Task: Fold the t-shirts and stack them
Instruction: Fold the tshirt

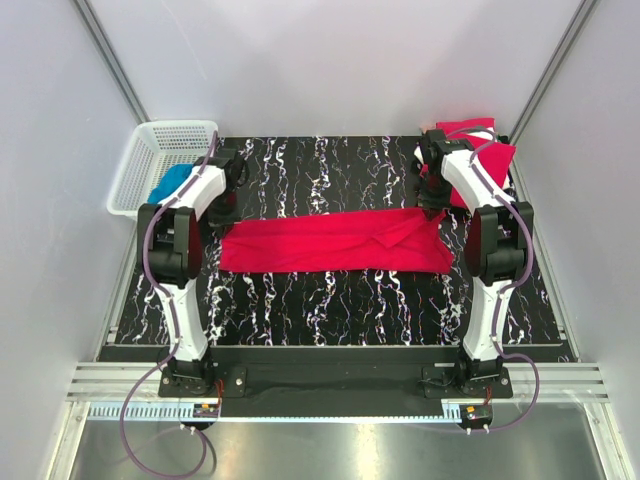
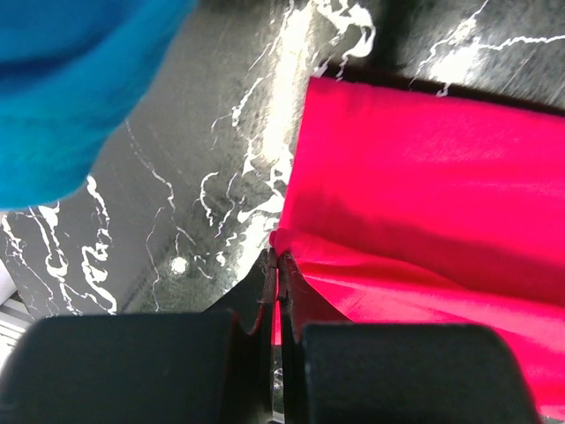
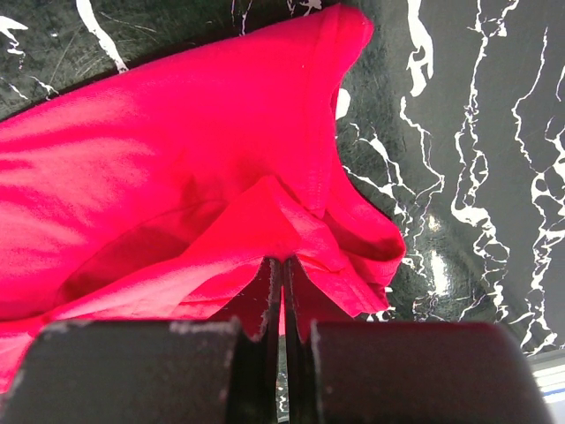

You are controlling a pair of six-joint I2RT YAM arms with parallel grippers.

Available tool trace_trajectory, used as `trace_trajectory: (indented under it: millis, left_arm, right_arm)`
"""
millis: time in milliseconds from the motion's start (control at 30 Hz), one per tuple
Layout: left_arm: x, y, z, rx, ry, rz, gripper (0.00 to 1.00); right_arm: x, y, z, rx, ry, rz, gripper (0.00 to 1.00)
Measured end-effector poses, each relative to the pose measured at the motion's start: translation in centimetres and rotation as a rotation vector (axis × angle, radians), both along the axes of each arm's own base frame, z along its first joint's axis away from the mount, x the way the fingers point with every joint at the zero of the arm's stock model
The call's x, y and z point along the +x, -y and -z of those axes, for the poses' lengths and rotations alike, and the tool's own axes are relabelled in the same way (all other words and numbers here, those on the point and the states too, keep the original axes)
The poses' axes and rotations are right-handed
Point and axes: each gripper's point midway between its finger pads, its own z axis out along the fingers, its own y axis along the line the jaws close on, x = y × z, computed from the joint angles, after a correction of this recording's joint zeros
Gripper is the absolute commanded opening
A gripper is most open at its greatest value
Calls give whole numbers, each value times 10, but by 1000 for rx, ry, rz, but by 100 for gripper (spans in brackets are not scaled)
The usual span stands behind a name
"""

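Note:
A red t-shirt [image 1: 335, 243] lies folded into a long band across the middle of the black marbled table [image 1: 330, 310]. My left gripper [image 1: 226, 214] is at the band's left end, shut on a pinch of its edge [image 2: 279, 258]; the red t-shirt [image 2: 424, 194] spreads away to the right in the left wrist view. My right gripper [image 1: 432, 205] is at the right end, shut on a raised fold [image 3: 282, 259] of the red t-shirt [image 3: 177, 168] beside its sleeve hem. More red t-shirts [image 1: 482, 150] lie piled at the back right corner, partly hidden by the right arm.
A white plastic basket [image 1: 150, 140] stands off the table's back left corner and holds a blue cloth [image 1: 174, 181], which also shows as a blue cloth [image 2: 79, 88] at the top left of the left wrist view. Grey walls close in on three sides.

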Motion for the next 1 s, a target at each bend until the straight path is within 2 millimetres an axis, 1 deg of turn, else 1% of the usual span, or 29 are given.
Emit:
trace_trajectory:
  millis: [133,333,467,600,633,700,733,767,800,833,867,900,1000]
  left_arm:
    - [2,1,3,10,-5,6,0]
    - [5,1,3,21,0,10,0]
    - [4,-1,4,30,-4,9,0]
    - [7,-1,8,36,-12,9,0]
    - [7,-2,11,37,-16,9,0]
    - [6,-2,14,41,-27,9,12]
    - [6,-2,16,42,-31,9,21]
    - [6,-2,16,44,-34,9,24]
    - [5,-3,17,46,-36,9,25]
    - [5,-3,17,48,-35,7,26]
    - [6,-4,17,52,-34,4,33]
    - [6,-4,16,56,-31,2,35]
    - [7,-5,13,62,-18,-5,37]
  right_arm:
    - [0,1,0,-4,1,1,0]
    - [2,1,-2,-5,7,1,0]
    - [6,1,-5,-10,22,3,0]
    - [10,2,0,-15,15,3,0]
    - [10,2,2,-18,11,4,2]
    - [11,2,6,-21,3,3,13]
    - [11,2,8,-22,-2,3,15]
    - [11,2,9,-23,-4,2,20]
    - [12,2,10,-24,-6,0,31]
    - [12,2,11,-24,-8,-1,33]
    - [13,2,11,-23,-8,1,33]
    - [14,2,11,-25,-7,-4,32]
    - [17,2,7,-25,5,-6,32]
